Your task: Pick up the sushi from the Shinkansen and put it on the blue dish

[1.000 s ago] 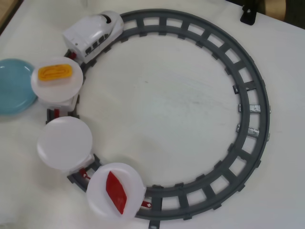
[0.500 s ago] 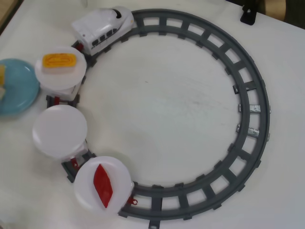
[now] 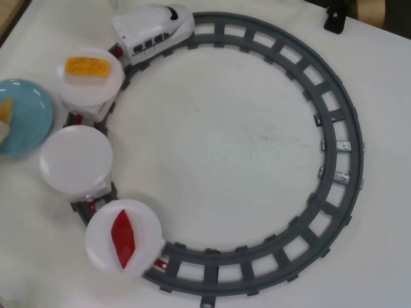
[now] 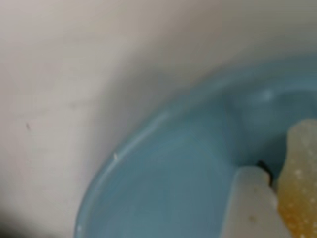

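While over the blue dish [image 4: 163, 188], sushi [image 4: 299, 183] beside a pale gripper finger [image 4: 250, 206].

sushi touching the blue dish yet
Cannot tell. The wrist view shows the sushi over the blue dish, beside a pale finger, but no clear contact or gap.

The blue dish [image 3: 29, 119] and sushi [image 3: 5, 112] are cut off by the overhead view's left edge.
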`<act>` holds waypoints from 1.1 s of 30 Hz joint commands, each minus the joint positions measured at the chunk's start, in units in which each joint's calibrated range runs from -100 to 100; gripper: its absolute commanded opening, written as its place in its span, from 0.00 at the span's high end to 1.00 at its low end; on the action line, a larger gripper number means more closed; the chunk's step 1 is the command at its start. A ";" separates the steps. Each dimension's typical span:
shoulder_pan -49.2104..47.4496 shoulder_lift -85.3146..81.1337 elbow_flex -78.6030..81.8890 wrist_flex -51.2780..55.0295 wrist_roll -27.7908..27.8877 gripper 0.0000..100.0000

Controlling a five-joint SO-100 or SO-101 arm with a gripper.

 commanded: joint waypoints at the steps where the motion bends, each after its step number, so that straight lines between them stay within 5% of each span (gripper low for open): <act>1: -0.17 -1.28 -3.44 0.99 -0.30 0.84; 7: -0.17 -1.61 -3.53 0.99 -0.30 0.70; 33: 11.54 -15.38 -13.27 18.06 -4.85 0.70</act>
